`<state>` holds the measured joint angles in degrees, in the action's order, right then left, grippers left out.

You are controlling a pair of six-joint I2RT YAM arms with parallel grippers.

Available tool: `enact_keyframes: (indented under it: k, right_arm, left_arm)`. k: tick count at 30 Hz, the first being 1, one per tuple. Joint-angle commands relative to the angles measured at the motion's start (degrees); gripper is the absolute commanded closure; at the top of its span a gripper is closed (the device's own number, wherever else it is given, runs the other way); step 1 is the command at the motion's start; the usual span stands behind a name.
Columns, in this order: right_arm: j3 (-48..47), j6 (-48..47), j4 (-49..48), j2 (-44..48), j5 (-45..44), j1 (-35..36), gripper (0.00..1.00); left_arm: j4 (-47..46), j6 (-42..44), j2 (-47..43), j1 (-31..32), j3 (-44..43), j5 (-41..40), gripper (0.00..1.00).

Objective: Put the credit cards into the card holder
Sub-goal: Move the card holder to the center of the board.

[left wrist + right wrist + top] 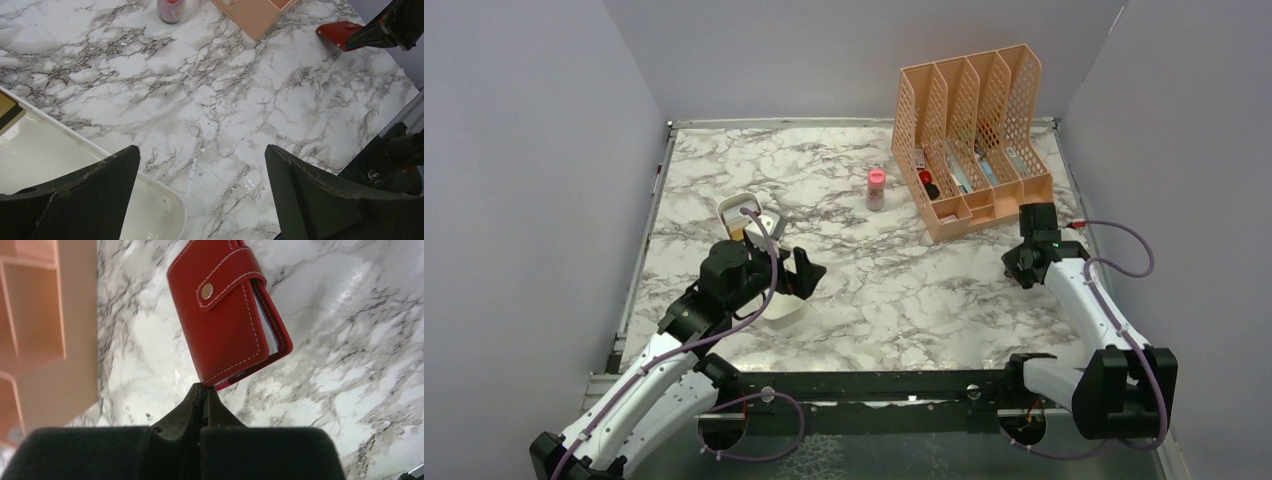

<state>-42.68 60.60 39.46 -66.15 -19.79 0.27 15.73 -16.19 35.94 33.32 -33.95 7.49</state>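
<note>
The red leather card holder [225,315] is held above the marble table with its snap strap fastened and card edges showing at its open side. My right gripper [202,388] is shut on the holder's near corner. In the left wrist view the card holder [340,34] shows at far right under the right arm. In the top view the right gripper [1016,268] hides the holder. My left gripper [200,150] stands open and empty over the table beside a white tray [75,165]; from above, the left gripper [799,272] is mid-left.
A peach file organizer [969,135] with small items stands at the back right, close to the right gripper. A pink-capped bottle [876,188] stands near the centre back. A white tray [779,310] and a white container [742,208] sit by the left arm.
</note>
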Motion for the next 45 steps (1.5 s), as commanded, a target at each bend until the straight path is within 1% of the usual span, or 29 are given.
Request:
enact_keyframes:
  k: [1,6,9,12,17,19,22,25,27,30,32,34,37,42,45]
  right_arm:
    - [1.33,-6.89,-0.81,5.75,8.38,1.75,0.99]
    - [3.94,-9.01,-2.07,11.45,18.26,4.88,0.99]
    - [5.95,-11.57,-4.85,13.77,27.33,6.67,0.99]
    - [7.37,-15.32,-7.56,13.97,36.53,7.75,0.99]
    - [7.70,-16.49,-8.17,13.63,44.62,9.63,0.99]
    - [8.40,-16.33,-10.13,13.91,46.29,12.63,0.99]
    - [9.04,-13.46,-12.55,13.17,44.36,19.47,0.99]
    - [11.18,-8.66,-18.14,11.41,43.71,26.23,0.99]
    - [11.51,-6.73,-21.23,10.08,42.30,30.72,0.96]
    - [11.48,-5.09,-23.39,9.30,38.19,36.31,0.89]
    - [11.75,-6.30,-25.21,8.90,37.77,37.81,0.83]
    - [11.76,-10.87,-26.35,8.28,38.18,38.21,0.75]
    - [11.53,-16.34,-24.67,7.25,34.72,38.40,0.68]
    - [7.83,-23.62,-21.37,3.38,29.60,38.49,0.66]
    - [5.31,-24.71,-19.93,-0.37,28.28,38.77,0.67]
  left_arm:
    - [-1.73,0.99,-0.14,-0.30,0.29,1.04,0.01]
    - [-1.66,0.31,-0.28,-0.35,0.44,1.24,0.01]
    - [-1.63,0.28,-0.80,-0.36,0.64,1.35,0.01]
    - [-2.15,0.56,-1.06,-0.32,0.96,0.91,0.01]
    - [-1.92,0.39,-0.52,-0.36,0.78,0.62,0.01]
    - [-1.59,-0.13,-0.37,-0.36,0.62,-0.06,0.01]
    - [-1.16,0.07,0.23,-0.36,0.38,0.09,0.01]
    - [-1.06,0.10,1.02,-0.36,0.30,1.23,0.02]
    - [-0.44,0.18,1.90,-0.33,-0.23,2.12,0.02]
    - [0.17,0.53,2.88,-0.36,-0.58,2.72,0.02]
    - [0.11,0.69,3.15,-0.36,-0.67,2.92,0.03]
    - [0.30,0.89,3.45,-0.36,-0.88,3.25,0.04]
    - [0.77,0.89,3.86,-0.35,-1.19,4.64,0.06]
    - [0.89,0.78,3.16,-0.36,-1.28,5.16,0.08]
    - [0.92,1.04,3.06,-0.31,-1.63,4.57,0.08]
